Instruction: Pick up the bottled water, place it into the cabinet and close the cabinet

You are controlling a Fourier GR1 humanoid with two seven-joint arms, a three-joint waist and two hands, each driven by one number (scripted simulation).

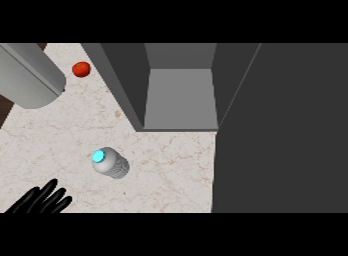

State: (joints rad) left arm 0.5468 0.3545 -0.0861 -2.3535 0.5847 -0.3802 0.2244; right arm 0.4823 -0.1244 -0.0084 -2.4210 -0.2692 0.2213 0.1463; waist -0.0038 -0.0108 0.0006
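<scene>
Your left hand (40,201) rests at the lower edge, black fingers spread and holding nothing. Up and right of it, apart, the ribbed clear bottled water (109,163) with its cyan cap stands on the veined marble counter (169,175), before the open grey cabinet (178,95).

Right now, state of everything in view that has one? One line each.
Bottled water: standing upright on the counter, cap on, not held.
Cabinet: open, nothing seen inside.
Cabinet door: swung open at the right.
Left hand: open, at the lower left edge, apart from the bottle.
Right hand: not in view.
Red fruit: resting on the counter, far left.
</scene>
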